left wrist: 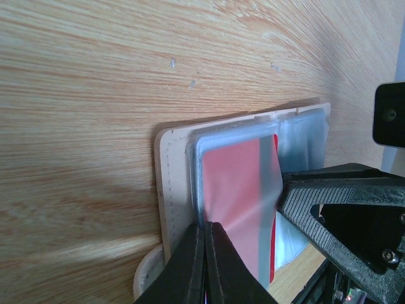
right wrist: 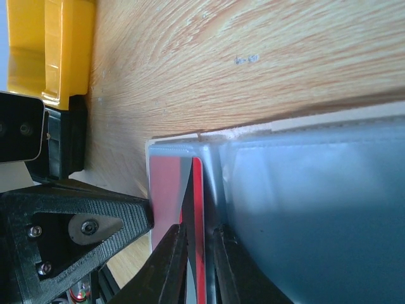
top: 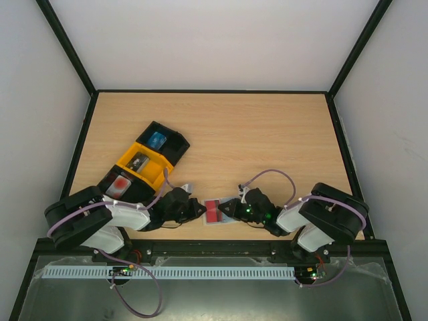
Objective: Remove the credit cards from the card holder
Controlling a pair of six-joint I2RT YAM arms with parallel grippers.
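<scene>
The card holder (top: 215, 212) lies open on the wood near the front edge, between my two grippers. In the left wrist view its tan backing (left wrist: 172, 183) carries a pale blue clear pocket with a red credit card (left wrist: 237, 180) showing through. My left gripper (left wrist: 207, 229) is shut on that pocket's near edge. From the right, my right gripper (right wrist: 199, 239) has its jaws closed to a narrow gap on the edge of a red credit card (right wrist: 199, 190), beside the holder's pale blue pocket (right wrist: 316, 209). In the top view the left gripper (top: 199, 210) and right gripper (top: 226, 209) face each other across the holder.
A row of black and yellow compartment trays (top: 144, 164) runs diagonally at the left, holding a bright blue item (top: 158, 140) and a red-marked item (top: 120, 185). The yellow tray (right wrist: 47, 50) also shows in the right wrist view. Dark frame rails border the table.
</scene>
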